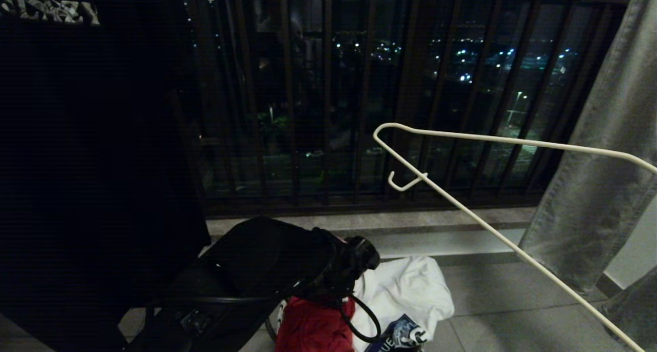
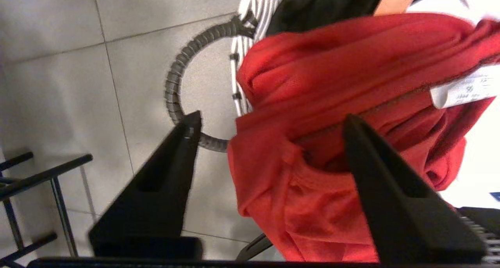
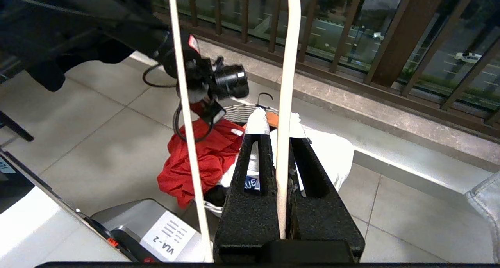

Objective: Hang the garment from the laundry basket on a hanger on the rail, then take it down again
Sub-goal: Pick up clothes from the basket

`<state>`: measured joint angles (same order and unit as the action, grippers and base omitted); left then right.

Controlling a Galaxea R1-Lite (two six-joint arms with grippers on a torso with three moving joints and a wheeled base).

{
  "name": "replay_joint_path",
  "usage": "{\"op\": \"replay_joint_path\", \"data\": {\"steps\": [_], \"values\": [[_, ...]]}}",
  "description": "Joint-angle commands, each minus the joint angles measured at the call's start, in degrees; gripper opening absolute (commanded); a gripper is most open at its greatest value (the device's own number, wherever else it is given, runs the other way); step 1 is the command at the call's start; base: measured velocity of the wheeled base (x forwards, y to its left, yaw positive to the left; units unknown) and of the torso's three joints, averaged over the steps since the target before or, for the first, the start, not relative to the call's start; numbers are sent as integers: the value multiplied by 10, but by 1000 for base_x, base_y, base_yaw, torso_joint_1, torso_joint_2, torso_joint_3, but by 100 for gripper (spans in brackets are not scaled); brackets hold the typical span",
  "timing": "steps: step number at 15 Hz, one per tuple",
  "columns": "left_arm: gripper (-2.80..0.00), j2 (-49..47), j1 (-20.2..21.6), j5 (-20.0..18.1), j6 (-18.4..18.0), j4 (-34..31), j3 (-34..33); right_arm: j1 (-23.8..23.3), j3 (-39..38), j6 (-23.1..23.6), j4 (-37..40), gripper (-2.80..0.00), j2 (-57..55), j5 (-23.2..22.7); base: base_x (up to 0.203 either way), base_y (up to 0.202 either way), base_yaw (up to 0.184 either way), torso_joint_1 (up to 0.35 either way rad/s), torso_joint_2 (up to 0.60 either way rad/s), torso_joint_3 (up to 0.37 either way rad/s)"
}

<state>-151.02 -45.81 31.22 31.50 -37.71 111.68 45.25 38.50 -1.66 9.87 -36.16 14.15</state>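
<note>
Night is showing through the window, city lights (image 1: pixel 464 59) glinting beyond the dark brown railing bars (image 1: pixel 328 100). A stone sill (image 1: pixel 441 219) is running along under them. Pale grey floor tiles (image 1: pixel 513 316) are lying below, crossed by thin joints. A grey curtain (image 1: pixel 600 177) is hanging at the right, and a black frame (image 2: pixel 35 182) is standing on the tiles.

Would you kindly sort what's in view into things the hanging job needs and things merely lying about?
Job:
- red T-shirt
- laundry basket
- white wire hanger
- left end effector
- right end effector

Lying about:
- white T-shirt
- grey curtain
- window railing
</note>
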Motion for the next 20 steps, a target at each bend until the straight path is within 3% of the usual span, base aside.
{"op": "replay_joint_path", "data": {"steps": [1, 7, 13, 20], "values": [[0, -9, 0, 2, 1, -1, 0, 0, 0, 0, 1, -280, 0, 1, 0, 0, 0, 0, 0, 0], [0, -13, 1, 7, 7, -38, -5, 0, 0, 0, 1, -280, 1, 2, 0, 0, 0, 0, 0, 0], [0, 16, -52, 5, 96, -177, -16, 0, 5, 2, 0, -280, -1, 2, 0, 0, 0, 0, 0, 0], [0, 18, -80, 3, 121, -178, -87, 0, 6, 2, 1, -280, 0, 2, 0, 0, 0, 0, 0, 0]]}}
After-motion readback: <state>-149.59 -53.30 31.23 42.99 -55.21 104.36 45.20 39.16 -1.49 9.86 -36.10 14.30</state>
